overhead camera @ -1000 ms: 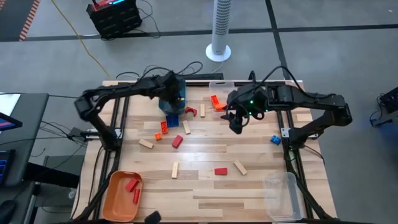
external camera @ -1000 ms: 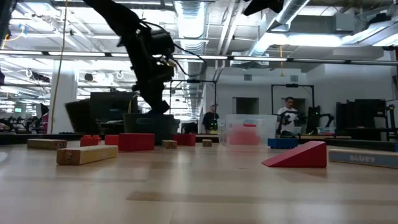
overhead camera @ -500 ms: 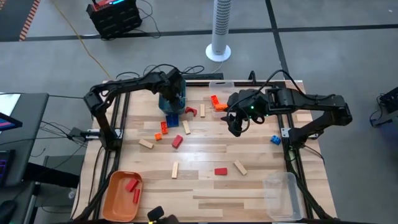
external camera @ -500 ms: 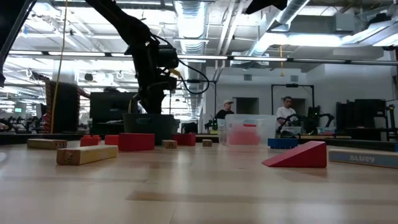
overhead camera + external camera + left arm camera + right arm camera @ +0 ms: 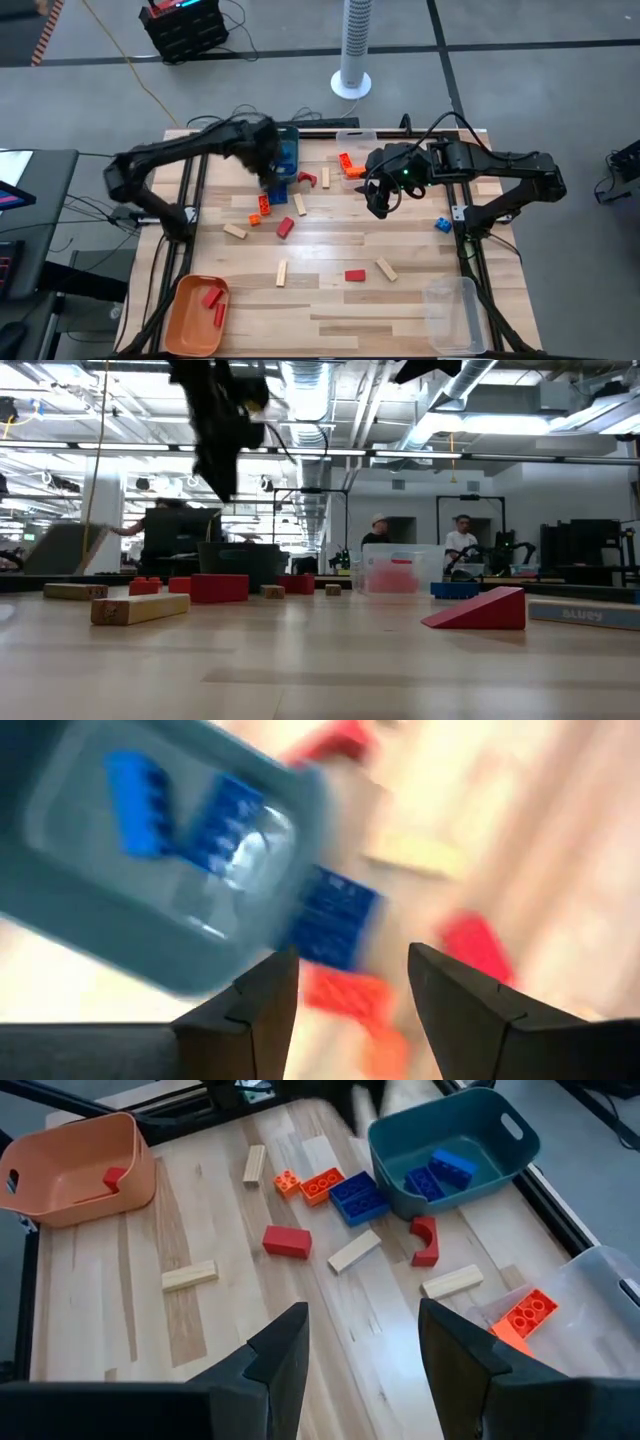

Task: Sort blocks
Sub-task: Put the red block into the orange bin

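Red, blue, orange and plain wood blocks lie scattered on the wooden table [image 5: 330,300]. A teal bin [image 5: 287,148] at the far left holds blue blocks [image 5: 140,800]. Another blue block [image 5: 277,190] lies on the table just outside the bin, next to orange blocks [image 5: 261,207]. My left gripper [image 5: 266,170] hangs open and blurred over the bin's near edge, with nothing between its fingers [image 5: 350,980]. My right gripper [image 5: 378,206] hovers open high above the table's middle, also with nothing between its fingers [image 5: 360,1340].
An orange bin [image 5: 197,312] with red blocks stands at the near left corner. One clear bin [image 5: 452,312] stands at the near right, another [image 5: 610,1290] at the far edge. A red arch [image 5: 425,1240] lies beside wood sticks [image 5: 353,1250]. People show in the room behind.
My left gripper has risen from just over the teal bin and swung a little toward the table's left and near side, moving fast enough to blur. My right arm has kept still. No block on the table has shifted.
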{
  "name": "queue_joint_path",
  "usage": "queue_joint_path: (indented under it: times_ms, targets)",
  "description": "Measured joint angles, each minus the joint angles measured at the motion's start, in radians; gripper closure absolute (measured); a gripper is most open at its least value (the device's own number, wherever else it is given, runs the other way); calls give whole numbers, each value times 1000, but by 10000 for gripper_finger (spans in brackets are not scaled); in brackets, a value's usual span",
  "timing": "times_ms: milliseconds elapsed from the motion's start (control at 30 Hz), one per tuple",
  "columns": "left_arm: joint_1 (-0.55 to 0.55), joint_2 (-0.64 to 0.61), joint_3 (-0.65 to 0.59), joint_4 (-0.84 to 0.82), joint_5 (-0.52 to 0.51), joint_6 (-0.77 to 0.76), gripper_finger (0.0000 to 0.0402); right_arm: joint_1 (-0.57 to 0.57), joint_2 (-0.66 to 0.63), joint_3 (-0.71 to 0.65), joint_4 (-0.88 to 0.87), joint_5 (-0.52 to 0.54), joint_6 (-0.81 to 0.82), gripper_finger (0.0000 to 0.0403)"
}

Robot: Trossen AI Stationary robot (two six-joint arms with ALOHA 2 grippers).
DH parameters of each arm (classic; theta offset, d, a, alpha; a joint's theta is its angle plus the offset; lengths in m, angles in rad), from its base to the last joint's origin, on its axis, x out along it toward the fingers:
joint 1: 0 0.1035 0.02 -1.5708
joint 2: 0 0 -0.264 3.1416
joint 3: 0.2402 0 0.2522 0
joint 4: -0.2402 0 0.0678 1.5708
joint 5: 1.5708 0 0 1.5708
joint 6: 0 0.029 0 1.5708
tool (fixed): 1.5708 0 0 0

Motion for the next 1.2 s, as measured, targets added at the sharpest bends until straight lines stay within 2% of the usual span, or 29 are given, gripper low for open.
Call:
queue_joint_path:
  times_ms: [133,200,333,433,533,633,967,1200]
  targets:
    - [-161,-122,-89,-12,-3,-120,223,0,0,0,47,1,-36,221]
    - [-235,-158,-141,25,-2,-252,223,-3,0,0,71,2,-52,221]
    - [-339,-166,-226,164,-4,-562,223,-9,10,1,100,48,-61,224]
    - [-390,-138,-258,297,-5,-703,221,-8,27,1,100,61,-69,233]
    - [-418,-82,-261,361,-21,-748,209,-6,38,1,95,60,-80,242]
    - [-439,-23,-261,398,-80,-791,191,-6,39,1,101,60,-84,247]
    - [-450,118,-262,396,-158,-820,119,19,13,1,87,60,-84,249]
    - [-455,178,-262,354,-219,-814,109,33,13,1,86,60,-76,249]
